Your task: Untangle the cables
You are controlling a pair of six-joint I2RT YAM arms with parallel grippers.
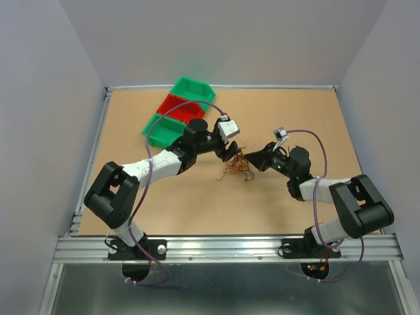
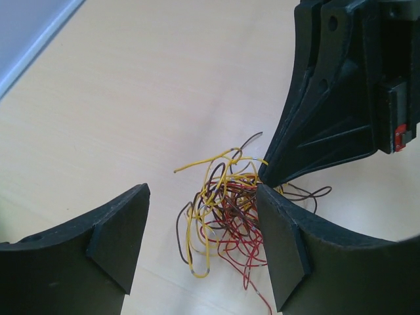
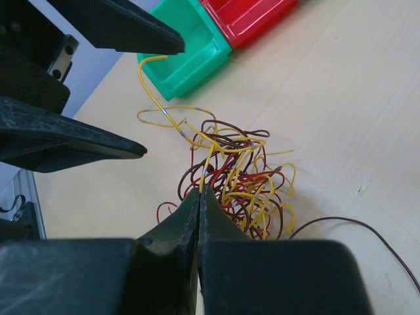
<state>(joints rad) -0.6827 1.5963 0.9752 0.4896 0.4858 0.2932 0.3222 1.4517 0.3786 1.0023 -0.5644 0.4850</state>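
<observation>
The left gripper (image 2: 203,197), jaws wide, straddles the cables (image 2: 223,223). The right gripper (image 3: 199,193) is pinched closed, apparently on one strand. The left should clamp the clump while the right pulls slowly away.

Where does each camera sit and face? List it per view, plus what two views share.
Top external: above and behind the robot, looking down at the table; left arm and right arm show.
Left wrist: on the left arm, facing down at the cables; open left gripper shows.
Right wrist: on the right arm, facing the cables and green bin; right gripper shows, shut on cables.
Shared: each wrist view shows the cables and the other gripper.
</observation>
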